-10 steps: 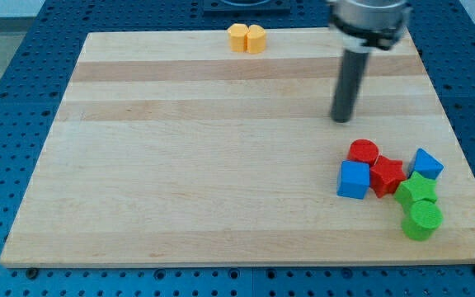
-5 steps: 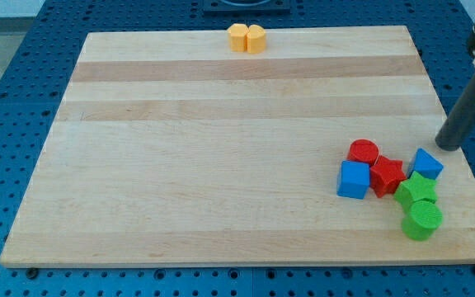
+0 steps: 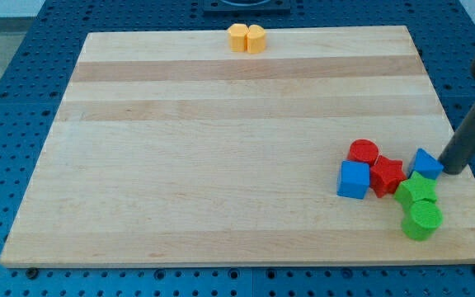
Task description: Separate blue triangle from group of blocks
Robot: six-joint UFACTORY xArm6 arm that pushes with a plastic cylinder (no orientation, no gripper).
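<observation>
A: Where's the blue triangle [image 3: 426,163]?

B: On the bench [image 3: 221,165], at the view's right edge of the cluster. Red star [image 3: 387,175] is just to its view-left, green star [image 3: 416,190] touching below it.

A: Rest of the group?

B: Red cylinder [image 3: 363,152] up-left of the red star, blue cube [image 3: 354,179] on the far view-left, green cylinder [image 3: 423,220] at the bottom under the green star. All bunched together.

A: My tip?

B: My tip [image 3: 452,168] sits right against the triangle's view-right side; contact looks likely but I can't confirm it.

A: Hand state?

B: No hand on this rig, just the rod, so nothing open or closed.

A: Anything else?

B: Two orange blocks [image 3: 246,38], side by side and touching, well apart from the triangle at the view's top edge.
</observation>
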